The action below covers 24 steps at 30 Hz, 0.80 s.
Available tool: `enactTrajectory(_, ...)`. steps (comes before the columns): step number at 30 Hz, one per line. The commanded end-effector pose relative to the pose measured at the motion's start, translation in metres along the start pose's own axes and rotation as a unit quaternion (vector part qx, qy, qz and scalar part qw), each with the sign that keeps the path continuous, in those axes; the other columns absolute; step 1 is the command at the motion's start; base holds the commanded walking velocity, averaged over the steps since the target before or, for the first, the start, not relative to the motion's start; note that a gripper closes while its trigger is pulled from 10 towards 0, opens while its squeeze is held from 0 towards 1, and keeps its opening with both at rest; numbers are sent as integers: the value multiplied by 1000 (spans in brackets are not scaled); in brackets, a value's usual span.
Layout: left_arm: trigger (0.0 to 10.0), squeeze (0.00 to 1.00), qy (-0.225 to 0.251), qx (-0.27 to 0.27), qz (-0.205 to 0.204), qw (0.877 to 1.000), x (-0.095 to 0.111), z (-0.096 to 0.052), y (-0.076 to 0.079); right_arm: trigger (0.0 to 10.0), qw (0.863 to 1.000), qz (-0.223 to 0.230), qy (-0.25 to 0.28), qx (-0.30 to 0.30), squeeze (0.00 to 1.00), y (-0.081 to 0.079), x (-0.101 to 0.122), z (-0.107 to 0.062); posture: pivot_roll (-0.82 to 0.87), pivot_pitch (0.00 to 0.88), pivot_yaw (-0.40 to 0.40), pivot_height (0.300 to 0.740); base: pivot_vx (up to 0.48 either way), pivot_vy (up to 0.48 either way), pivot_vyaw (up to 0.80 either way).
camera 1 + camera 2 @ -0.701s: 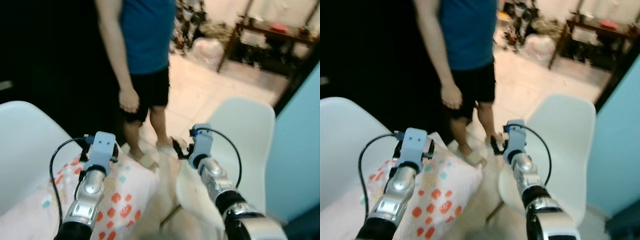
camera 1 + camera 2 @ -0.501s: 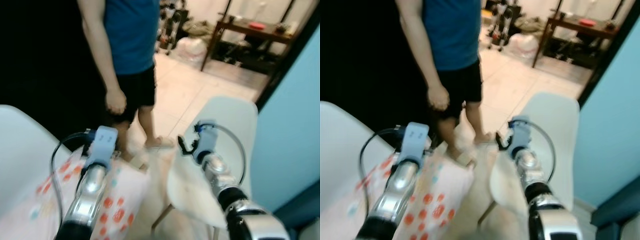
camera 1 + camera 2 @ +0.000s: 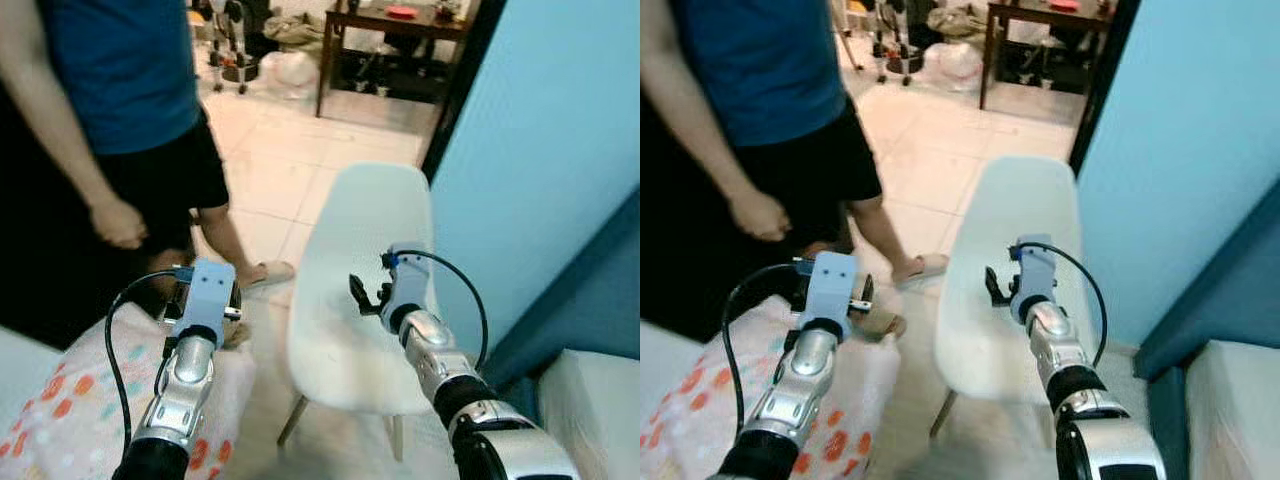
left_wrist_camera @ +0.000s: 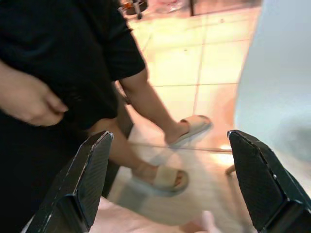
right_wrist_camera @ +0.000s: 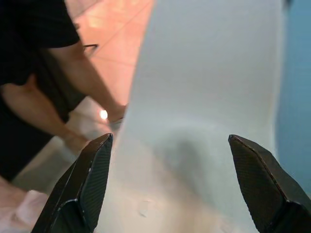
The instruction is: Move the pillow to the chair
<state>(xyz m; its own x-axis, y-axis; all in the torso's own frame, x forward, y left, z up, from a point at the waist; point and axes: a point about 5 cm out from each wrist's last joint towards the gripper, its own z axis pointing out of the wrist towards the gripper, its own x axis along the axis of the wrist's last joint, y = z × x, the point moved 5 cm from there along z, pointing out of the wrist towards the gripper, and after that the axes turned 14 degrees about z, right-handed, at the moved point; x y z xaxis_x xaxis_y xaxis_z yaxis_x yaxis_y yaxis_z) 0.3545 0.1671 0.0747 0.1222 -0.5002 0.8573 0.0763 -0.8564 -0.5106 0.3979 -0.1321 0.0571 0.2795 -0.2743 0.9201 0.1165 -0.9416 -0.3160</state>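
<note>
- Person in a blue shirt and black shorts (image 3: 120,110): stands at the robot's left; the view has swung right within the last second.
- White moulded plastic chair (image 3: 365,270): now centred ahead, seat bare.
- White pillow with orange and teal dots (image 3: 70,410): low left, under the left arm.
- Left gripper (image 4: 170,179): fingers spread wide, holding nothing.
- Right gripper (image 5: 170,179): equally wide, empty, over the chair seat.

The pillow (image 3: 60,420) is running off the lower left of the frame, partly hidden behind the left arm. The person (image 3: 120,90) is being cut off at the top edge.
</note>
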Motion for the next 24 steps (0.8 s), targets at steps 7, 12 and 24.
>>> enactTrajectory(7, 10000, 0, -11, -5, 6, 1000, -8, -3, 3, 10000, 1000, 1, -11, 3, 0, -3, -7, 0, 11, 0, -103, 740, 0, 0, -800)
enactTrajectory(12, 10000, 0, -12, -4, 5, 1000, -9, -4, 3, 10000, 1000, -1, -12, 4, 0, -4, -8, 0, 9, 0, -105, 740, 0, 0, -800)
enactTrajectory(24, 10000, 0, -14, -5, 6, 1000, -11, -5, 4, 10000, 1000, -1, -15, 6, 0, -3, -10, -1, 16, 0, -108, 740, 0, 0, -800)
